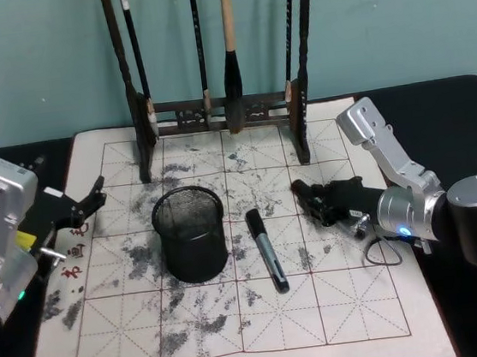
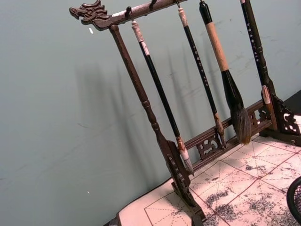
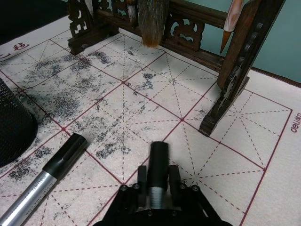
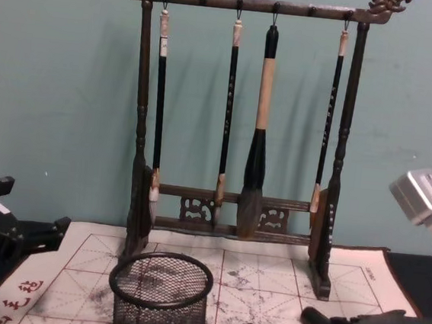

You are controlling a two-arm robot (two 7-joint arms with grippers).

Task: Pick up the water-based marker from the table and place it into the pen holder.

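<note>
Step in hand, as judged: place the marker in the pen holder, already grasped. The right gripper (image 1: 303, 192) sat low over the felt mat (image 1: 339, 305), its fingers closed on a black-capped marker. Another marker (image 1: 267, 253) lay flat on the mat between the pen holder (image 1: 193, 254) and the fingers. It was near them on their left but not touching, with its black cap toward the brush rack (image 1: 213, 108). To do this well: keep the fingers closed, then lift above the holder's rim before moving across. The left gripper (image 1: 96, 196) was parked at the mat's left edge.
</note>
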